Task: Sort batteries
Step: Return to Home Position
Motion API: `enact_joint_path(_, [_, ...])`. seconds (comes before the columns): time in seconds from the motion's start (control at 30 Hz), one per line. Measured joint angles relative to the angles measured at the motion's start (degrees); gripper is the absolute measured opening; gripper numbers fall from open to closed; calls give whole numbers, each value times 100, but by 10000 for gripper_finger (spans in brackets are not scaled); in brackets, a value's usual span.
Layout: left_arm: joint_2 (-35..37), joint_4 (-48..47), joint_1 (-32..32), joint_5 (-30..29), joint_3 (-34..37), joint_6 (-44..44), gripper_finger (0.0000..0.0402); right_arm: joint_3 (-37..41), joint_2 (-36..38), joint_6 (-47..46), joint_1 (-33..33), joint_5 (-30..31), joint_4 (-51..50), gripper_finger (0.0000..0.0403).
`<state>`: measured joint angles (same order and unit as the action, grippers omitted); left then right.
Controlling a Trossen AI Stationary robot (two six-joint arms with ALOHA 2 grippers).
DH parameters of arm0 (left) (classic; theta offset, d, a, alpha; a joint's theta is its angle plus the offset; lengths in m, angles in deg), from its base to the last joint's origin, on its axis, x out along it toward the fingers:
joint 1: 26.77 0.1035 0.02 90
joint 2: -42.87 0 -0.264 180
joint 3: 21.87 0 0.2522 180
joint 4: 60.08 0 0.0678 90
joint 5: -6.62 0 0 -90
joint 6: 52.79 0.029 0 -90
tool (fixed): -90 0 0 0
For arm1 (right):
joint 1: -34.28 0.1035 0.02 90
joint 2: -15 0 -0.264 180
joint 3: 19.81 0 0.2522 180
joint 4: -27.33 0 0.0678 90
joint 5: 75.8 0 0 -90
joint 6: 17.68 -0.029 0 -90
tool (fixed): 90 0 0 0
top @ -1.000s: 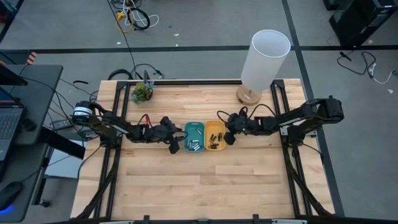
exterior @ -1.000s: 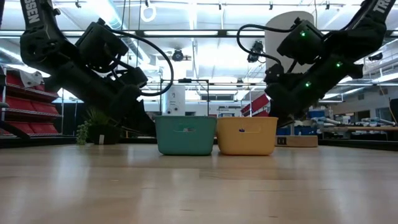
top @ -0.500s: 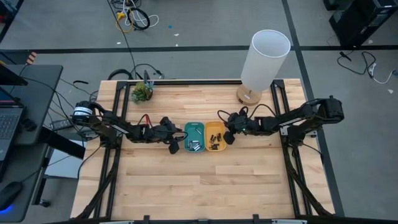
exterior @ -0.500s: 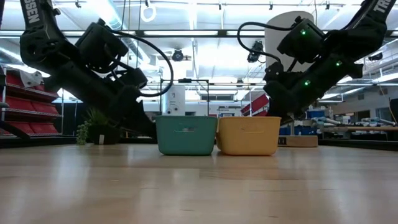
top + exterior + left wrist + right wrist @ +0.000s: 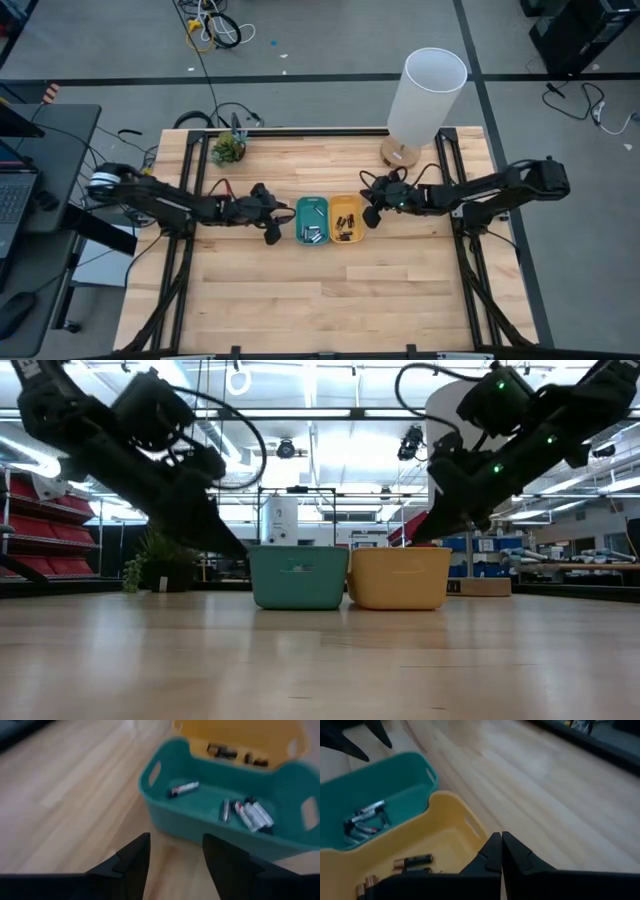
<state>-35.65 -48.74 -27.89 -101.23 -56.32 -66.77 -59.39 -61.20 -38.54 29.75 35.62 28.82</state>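
Two small trays stand side by side at the table's middle, a teal tray and a yellow tray. Several silvery batteries lie in the teal tray. Dark batteries lie in the yellow tray. My left gripper hovers open just left of the teal tray, above the tabletop, with nothing between its fingers. My right gripper hangs shut and holds nothing, just right of the yellow tray and above its rim.
A tall white lamp on a wooden foot stands at the back right. A small potted plant sits at the back left. Bare wooden tabletop stretches toward the near edge. A laptop lies on a side desk to the left.
Both grippers have risen from beside the trays. The trays and batteries have stayed where they were.
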Motion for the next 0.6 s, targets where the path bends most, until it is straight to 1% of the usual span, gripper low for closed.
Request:
enact_joint_path(0.2, [1053, -928, 0, -2, -4, 37, 197, 0, 712, 105, 2, 47, -456, 0])
enact_joint_path(0.37, [1986, -1631, -1, -4, -2, 45, 197, 0, 1452, 201, 257, 49, -957, 0])
enact_joint_path(0.47, [2526, -1670, -39, -9, -2, 237, 197, 0, 1912, 428, 485, 43, -1051, 0])
enact_joint_path(0.6, [3153, -1404, -83, -9, -2, 473, 197, 0, 2472, 598, 789, 12, -1017, 0])
